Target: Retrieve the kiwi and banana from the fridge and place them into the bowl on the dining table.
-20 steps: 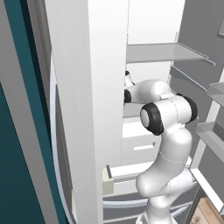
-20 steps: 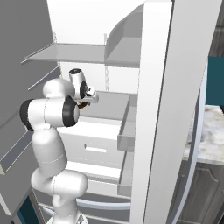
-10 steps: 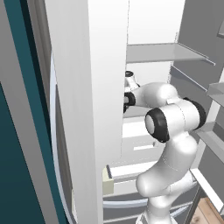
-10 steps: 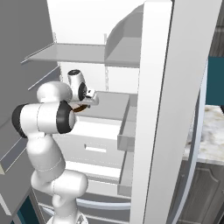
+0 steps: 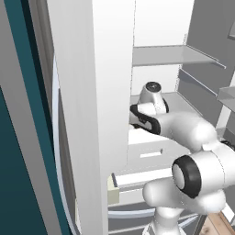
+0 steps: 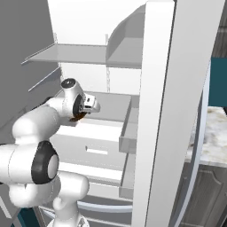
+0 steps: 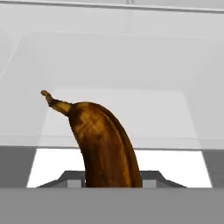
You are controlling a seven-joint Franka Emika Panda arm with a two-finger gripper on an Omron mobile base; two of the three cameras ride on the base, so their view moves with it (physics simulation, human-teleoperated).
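The white arm with dark joints reaches into the open grey-silver fridge, whose white shelved interior takes up the middle of both base views. In the right base view the jaws sit left of centre, just above the white drawer front, with a speck of brown-orange between them and the wrist. In the left base view the wrist lies at the centre of the frame, partly hidden behind the pale door edge.

In the hand view a brown, heavily spotted curved banana rises from the bottom centre of the frame, its stem tip pointing to the upper left, with the pale fridge shelf behind it. The jaws stand partly closed around the banana's lower end, holding it; the finger tips themselves show on either side of the fruit
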